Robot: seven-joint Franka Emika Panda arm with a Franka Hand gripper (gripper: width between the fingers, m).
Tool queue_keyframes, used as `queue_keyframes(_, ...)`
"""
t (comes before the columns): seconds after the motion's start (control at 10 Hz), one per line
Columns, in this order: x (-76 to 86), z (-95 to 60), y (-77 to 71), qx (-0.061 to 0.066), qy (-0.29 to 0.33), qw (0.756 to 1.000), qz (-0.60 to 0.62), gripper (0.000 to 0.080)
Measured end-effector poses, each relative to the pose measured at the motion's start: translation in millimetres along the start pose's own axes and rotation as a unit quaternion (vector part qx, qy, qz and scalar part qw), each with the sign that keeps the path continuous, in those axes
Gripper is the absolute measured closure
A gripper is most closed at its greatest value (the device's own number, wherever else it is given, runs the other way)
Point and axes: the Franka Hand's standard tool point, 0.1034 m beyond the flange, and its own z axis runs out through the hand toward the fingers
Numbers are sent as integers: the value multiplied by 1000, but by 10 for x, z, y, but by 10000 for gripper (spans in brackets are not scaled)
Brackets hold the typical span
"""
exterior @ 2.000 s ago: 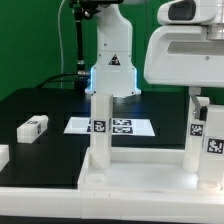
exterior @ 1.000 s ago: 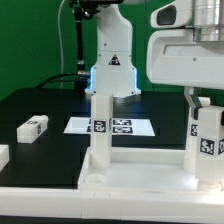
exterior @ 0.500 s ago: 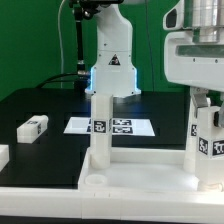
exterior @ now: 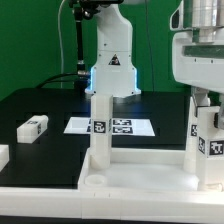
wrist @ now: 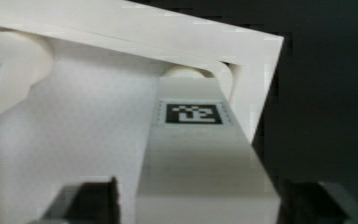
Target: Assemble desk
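My hand [wrist: 197,203] straddles the upright leg [exterior: 207,140], jaws closed and gripping it. I judge the leg stands because it's seated in a corner of the tabletop [exterior: 140,172] on the table [exterior: 40,105].

We read no words or numbers, only marker tags [exterior: 100,125] on the upright legs [exterior: 100,148] and on the marker board [exterior: 78,125] behind them.

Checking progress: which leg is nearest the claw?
The upright leg on the exterior view's right, under the claw; the other upright leg and a lying leg are farther off.
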Motion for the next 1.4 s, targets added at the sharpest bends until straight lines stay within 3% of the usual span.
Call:
queue_keyframes(0.1, -11, 4, 7, -3, 1, 1000, -9, 224)
queue_keyframes(0.2, -29, 8, 8, -5, 3, 1000, -29, 224)
queue_keyframes(0.3, -50, 10, 4, -7, 8, 995, -95, 165)
queue_keyframes(0.7, -62, 17, 2, -8, 9, 968, -252, 151)
queue_keyframes(0.9, -64, 21, -6, -6, 11, 942, -336, 151)
queue_keyframes(1.4, -72, 19, -10, -8, 11, 849, -528, 151)
